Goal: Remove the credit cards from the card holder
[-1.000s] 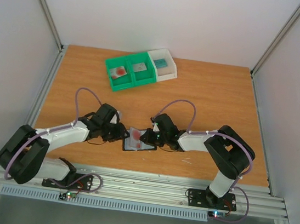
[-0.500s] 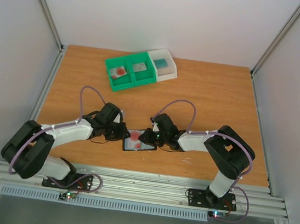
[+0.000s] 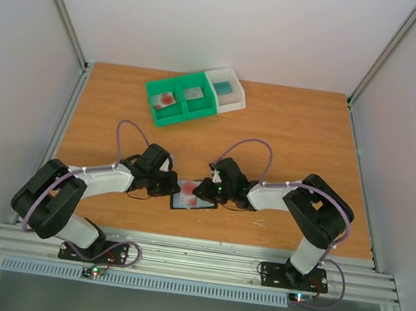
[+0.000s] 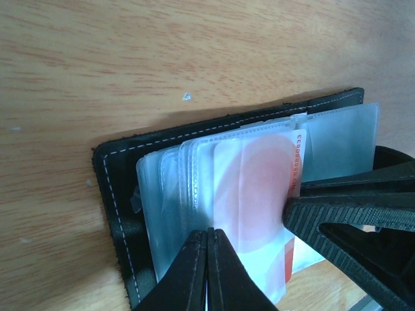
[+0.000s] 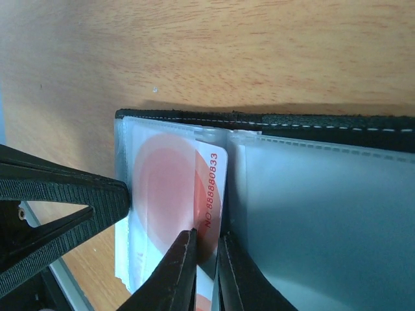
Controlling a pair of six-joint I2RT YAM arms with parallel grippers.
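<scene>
"Where's the card holder [image 3: 190, 205]?"
"Lying open on the worktop [image 3: 295, 136], lower centre of the overhead view."
"And the claws?"
"Left claw [image 4: 207, 232] closed, tips together over the clear sleeves [image 4: 337, 139]. Right claw [image 5: 207, 234] is closing on the red-blotched credit card [image 5: 168, 194] at its edge."

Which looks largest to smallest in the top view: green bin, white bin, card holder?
1. green bin
2-3. white bin and card holder: they look alike, and the holder is partly hidden, so unranked.
</scene>
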